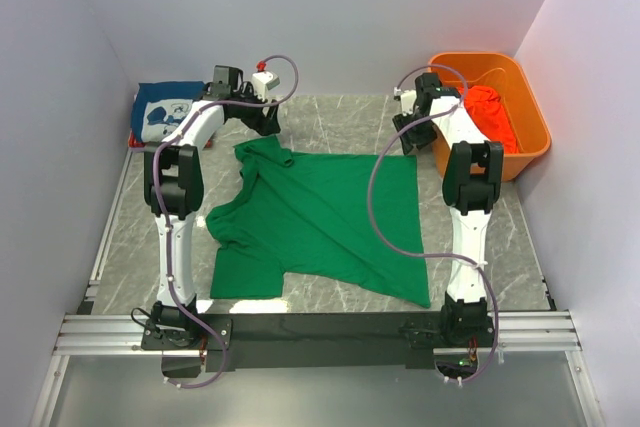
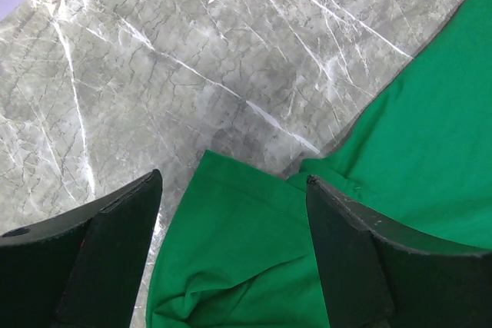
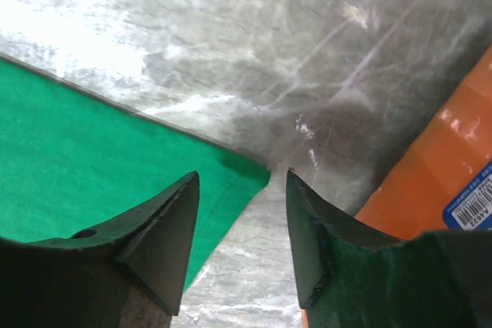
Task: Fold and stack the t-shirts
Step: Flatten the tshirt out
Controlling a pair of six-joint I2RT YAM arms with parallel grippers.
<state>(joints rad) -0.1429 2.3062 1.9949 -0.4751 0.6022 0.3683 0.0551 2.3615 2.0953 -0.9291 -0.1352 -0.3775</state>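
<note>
A bright green t-shirt (image 1: 318,217) lies spread on the marble table. My left gripper (image 1: 268,125) hangs open over its far left sleeve (image 2: 231,243), which lies between the jaws. My right gripper (image 1: 410,139) hangs open over the shirt's far right corner (image 3: 242,173), nothing held. A folded dark blue t-shirt with white print (image 1: 165,112) lies at the far left. An orange-red t-shirt (image 1: 490,112) lies in the orange bin (image 1: 530,142). A sliver of red cloth (image 1: 134,139) shows under the blue shirt.
The orange plastic bin stands at the far right, close to my right arm; its wall also shows in the right wrist view (image 3: 446,167). White walls close in the left, back and right sides. A metal rail (image 1: 320,332) runs along the near edge.
</note>
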